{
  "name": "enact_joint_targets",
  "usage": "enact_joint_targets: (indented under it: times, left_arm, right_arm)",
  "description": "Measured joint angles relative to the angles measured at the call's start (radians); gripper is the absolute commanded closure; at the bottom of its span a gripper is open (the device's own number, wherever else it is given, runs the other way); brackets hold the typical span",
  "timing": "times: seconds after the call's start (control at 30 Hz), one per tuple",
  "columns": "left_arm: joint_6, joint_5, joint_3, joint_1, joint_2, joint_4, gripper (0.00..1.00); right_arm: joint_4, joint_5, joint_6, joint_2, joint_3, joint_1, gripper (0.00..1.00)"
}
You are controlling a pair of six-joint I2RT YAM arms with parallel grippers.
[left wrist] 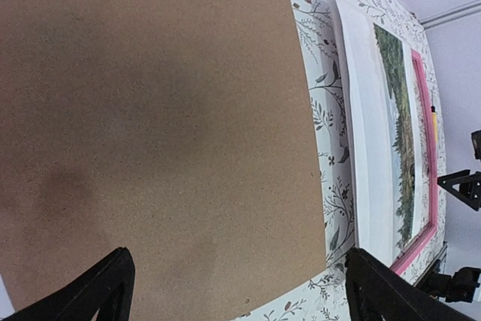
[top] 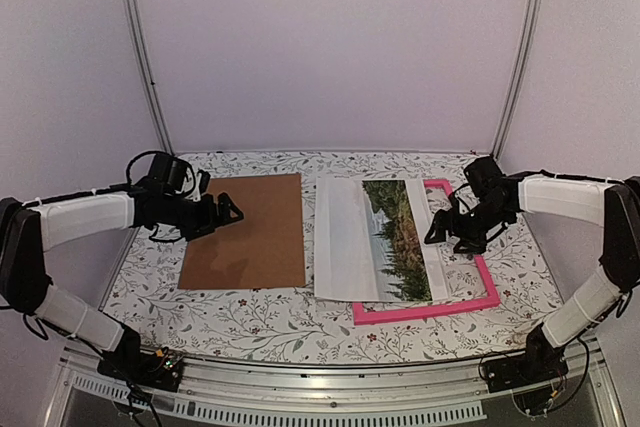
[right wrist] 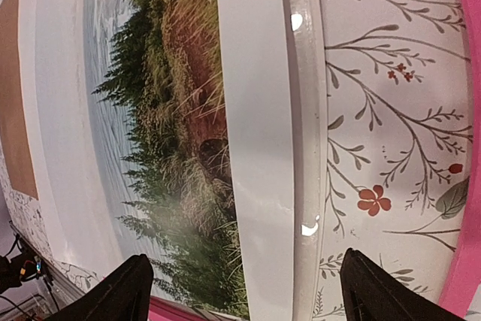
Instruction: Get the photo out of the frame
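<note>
**Floral tablecloth (top: pixel 280 322), both claws empty**

Spread wide and holding nothing, my right claw (right wrist: pixel 246 257) hangs over the right white margin of the photo (top: pixel 350 237). The photo lies face up, its right part across the pink frame (top: pixel 430 309) and its left part out on the cloth. My left claw (left wrist: pixel 238 255) gapes wide above the brown backing board (top: pixel 250 232), just left of the photo.

A robot test booth: plain lilac walls (top: pixel 330 47) and metal posts (top: pixel 144 57) enclose the floral-clothed table (top: pixel 290 319) beneath the jaws.
</note>
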Motion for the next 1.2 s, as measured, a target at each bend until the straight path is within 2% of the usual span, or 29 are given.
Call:
enact_joint_targets:
  times: [0.1,0.33,0.7,0.9,1.2]
  left_arm:
    - [-0.001,0.0,-0.005,-0.001,-0.007,0.007,0.01]
    - [-0.002,-0.029,-0.011,-0.024,-0.046,0.011,0.01]
    - [0.002,-0.182,0.016,-0.096,-0.09,0.011,0.01]
    - [0.003,-0.269,0.015,-0.109,-0.193,0.024,0.01]
    - [0.032,-0.36,-0.009,-0.113,-0.29,0.057,0.01]
  right_arm:
    - [-0.013,0.055,0.003,-0.033,0.007,0.0,0.04]
    - [0.0,0.15,0.007,-0.139,0.004,0.0,0.04]
    - [0.209,0.294,0.028,-0.404,-0.127,0.0,0.01]
    - [0.343,0.363,0.021,-0.536,-0.208,0.0,0.01]
    - [0.451,0.4,-0.027,-0.607,-0.257,0.0,0.01]
